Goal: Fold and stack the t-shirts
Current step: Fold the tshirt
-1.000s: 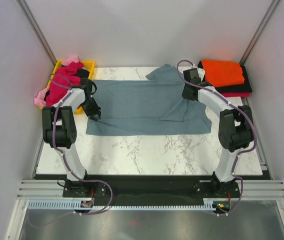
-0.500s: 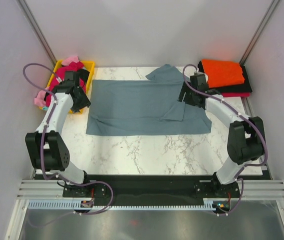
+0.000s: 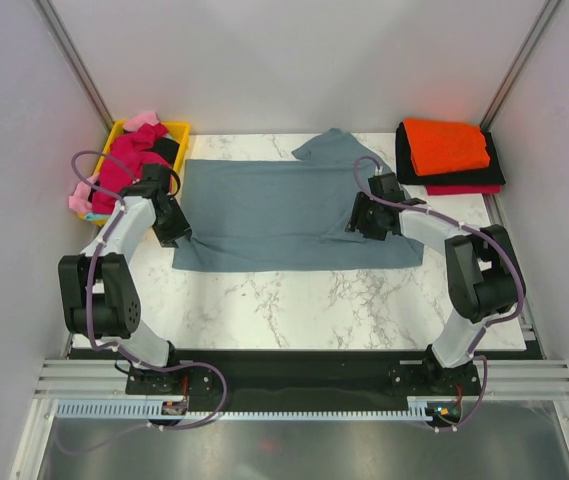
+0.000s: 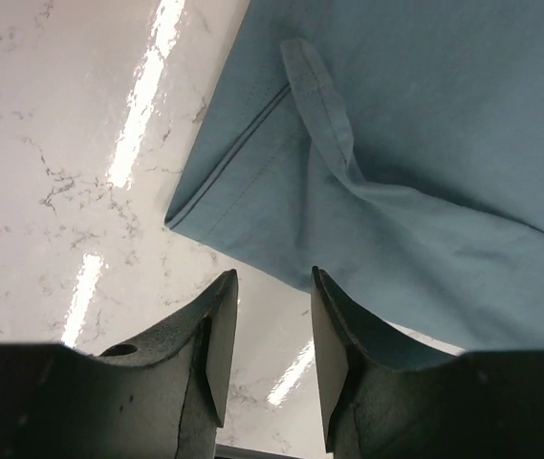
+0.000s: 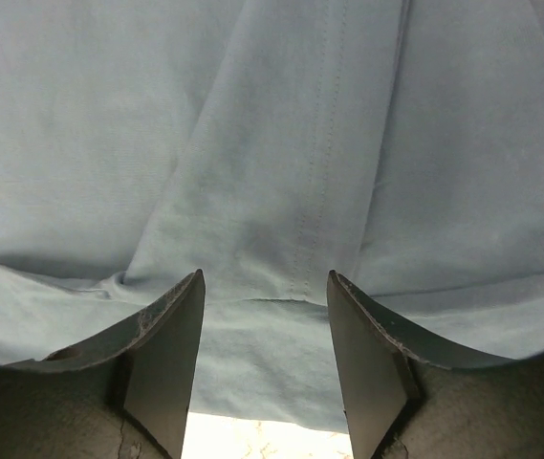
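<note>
The slate blue-grey t-shirt point(image 3: 264, 210) lies spread flat on the marble table, its right sleeve folded in over the body. My left gripper point(image 3: 176, 234) is open and empty at the shirt's left edge. In the left wrist view it point(image 4: 270, 330) hangs over bare marble just short of the shirt's hem corner point(image 4: 243, 206). My right gripper point(image 3: 360, 222) is open and empty over the folded right side. In the right wrist view it point(image 5: 265, 335) straddles the folded sleeve's hem point(image 5: 300, 287). An orange shirt point(image 3: 447, 143) lies folded on a black one point(image 3: 494, 172) and a red one point(image 3: 464, 189).
A yellow tray point(image 3: 179, 128) at the back left holds crumpled magenta point(image 3: 124, 162), pink point(image 3: 82, 196) and black point(image 3: 167, 147) shirts. The folded stack sits at the back right corner. Grey walls close in the table on three sides.
My left gripper swung out toward the tray and came back to the shirt's left edge. My right gripper moved nearer and inward, and the right sleeve flap still lies on the shirt.
</note>
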Action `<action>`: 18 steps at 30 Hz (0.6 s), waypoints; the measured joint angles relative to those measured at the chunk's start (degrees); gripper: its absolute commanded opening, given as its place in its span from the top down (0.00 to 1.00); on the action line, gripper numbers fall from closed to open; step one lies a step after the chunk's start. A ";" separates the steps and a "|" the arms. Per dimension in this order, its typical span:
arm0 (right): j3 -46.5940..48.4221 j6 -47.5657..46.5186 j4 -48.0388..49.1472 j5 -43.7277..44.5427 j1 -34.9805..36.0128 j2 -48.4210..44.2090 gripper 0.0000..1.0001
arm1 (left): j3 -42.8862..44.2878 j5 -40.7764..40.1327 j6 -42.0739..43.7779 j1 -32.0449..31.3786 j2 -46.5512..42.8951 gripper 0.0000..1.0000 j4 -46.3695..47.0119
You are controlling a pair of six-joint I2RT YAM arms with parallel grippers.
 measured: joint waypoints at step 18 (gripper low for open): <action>-3.72 1.66 2.10 2.34 0.00 0.00 0.81 | 0.00 2.78 0.13 0.00 -0.72 0.58 1.40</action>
